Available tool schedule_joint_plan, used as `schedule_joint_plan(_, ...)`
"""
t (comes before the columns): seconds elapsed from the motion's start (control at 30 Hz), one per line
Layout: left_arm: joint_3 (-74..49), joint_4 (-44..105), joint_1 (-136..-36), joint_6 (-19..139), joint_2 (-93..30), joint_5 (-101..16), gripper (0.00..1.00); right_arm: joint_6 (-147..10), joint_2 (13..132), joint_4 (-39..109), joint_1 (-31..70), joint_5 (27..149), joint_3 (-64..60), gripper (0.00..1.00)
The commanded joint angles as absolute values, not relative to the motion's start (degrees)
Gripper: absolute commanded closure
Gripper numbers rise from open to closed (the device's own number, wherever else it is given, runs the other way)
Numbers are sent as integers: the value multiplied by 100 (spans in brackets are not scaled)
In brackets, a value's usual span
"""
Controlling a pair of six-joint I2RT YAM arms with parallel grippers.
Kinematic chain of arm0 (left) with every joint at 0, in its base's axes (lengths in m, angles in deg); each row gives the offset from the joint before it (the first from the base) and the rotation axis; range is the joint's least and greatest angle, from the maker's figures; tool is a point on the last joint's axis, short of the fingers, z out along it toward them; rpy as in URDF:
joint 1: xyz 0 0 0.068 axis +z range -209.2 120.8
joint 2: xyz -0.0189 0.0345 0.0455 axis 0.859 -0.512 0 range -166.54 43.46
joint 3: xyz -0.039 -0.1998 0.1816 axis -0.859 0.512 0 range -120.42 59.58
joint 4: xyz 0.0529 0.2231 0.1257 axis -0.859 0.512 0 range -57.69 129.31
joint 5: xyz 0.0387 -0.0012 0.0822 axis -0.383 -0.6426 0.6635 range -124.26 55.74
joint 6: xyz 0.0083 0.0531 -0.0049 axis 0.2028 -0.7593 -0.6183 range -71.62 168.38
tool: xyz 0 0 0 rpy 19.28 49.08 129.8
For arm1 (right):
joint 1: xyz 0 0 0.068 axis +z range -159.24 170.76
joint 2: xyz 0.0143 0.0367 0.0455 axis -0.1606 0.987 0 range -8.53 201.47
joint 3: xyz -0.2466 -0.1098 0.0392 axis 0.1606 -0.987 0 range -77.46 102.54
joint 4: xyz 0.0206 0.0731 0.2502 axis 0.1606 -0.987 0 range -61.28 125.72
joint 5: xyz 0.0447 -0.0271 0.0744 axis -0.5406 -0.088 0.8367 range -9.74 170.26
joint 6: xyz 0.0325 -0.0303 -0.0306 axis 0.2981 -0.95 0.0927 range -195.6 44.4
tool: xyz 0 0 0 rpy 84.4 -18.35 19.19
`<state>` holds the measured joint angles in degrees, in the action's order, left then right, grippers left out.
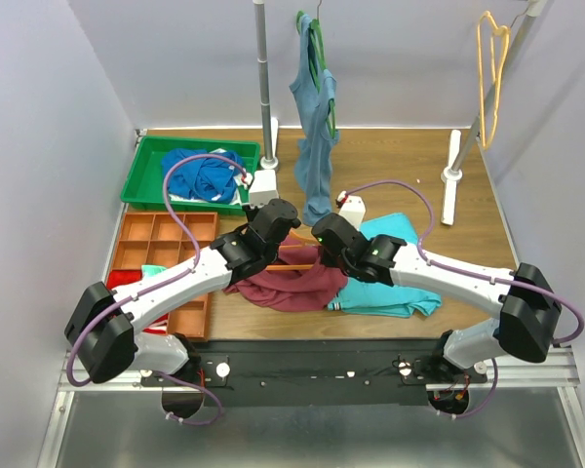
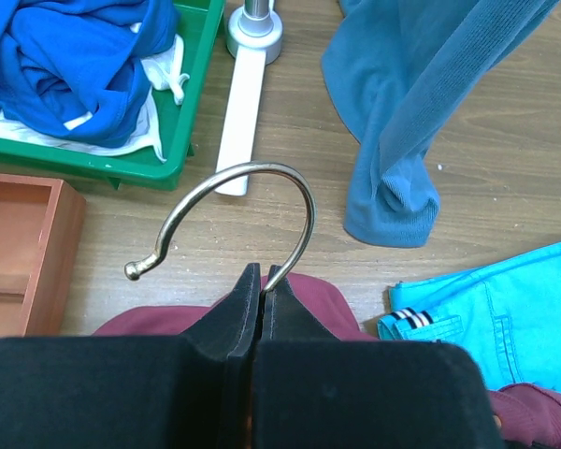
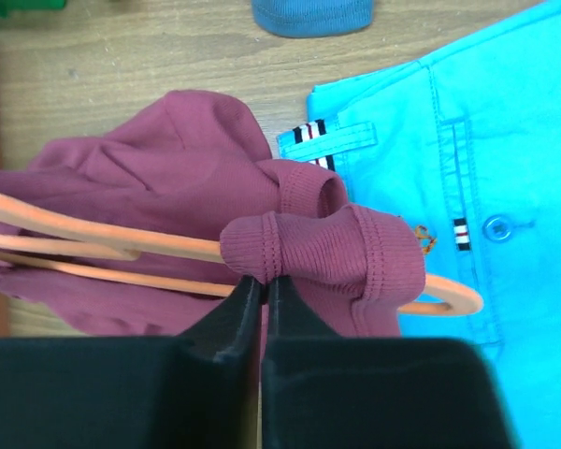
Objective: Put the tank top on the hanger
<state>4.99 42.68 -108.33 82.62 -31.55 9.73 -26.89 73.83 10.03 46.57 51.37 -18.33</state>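
Hides part of thin orange hanger under ribbed maroon tank top; pinches strap with right gripper, clamps curved metal hook with left gripper

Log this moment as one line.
left jaws: shut on hanger hook | right jaws: shut on tank top strap | strap: around hanger arm
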Motion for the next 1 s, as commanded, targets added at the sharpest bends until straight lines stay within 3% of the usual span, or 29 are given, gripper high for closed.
schedule_joint_plan(0.0,526,4101,-10842,8477,-3063,907,100,-2734,7329,1155,4727,5142,-1542,99)
schedule_joint_plan(0.4,368,4092,-10842,8494,-3257,863,100,-3077,7320,1304,4894,5591,-1058,99)
schedule_joint_plan(0.5,315,4153,-10842,8468,-3231,819,100,-3165,7330,1068,4894,5477,-935,77)
schedule_joint_plan(0.53,315,4171,-10842,8459,-3187,802,100,-3244,7260,1067,4894,5451,-952,62)
schedule_joint_plan(0.7,315,4206,-10842,8275,-3020,687,100,-4217,6487,1347,4894,5634,-1207,43)
schedule_joint_plan(0.73,315,4206,-10842,8257,-2959,687,100,-4412,6268,1366,4894,5696,-1242,35)
schedule_joint_plan(0.83,315,4241,-10842,8187,-2862,582,100,-4869,6003,1304,4894,5679,-1461,31)
schedule_joint_plan(0.97,333,4259,-10851,8081,-2651,240,100,-5450,5651,1419,4877,6222,-1787,34)
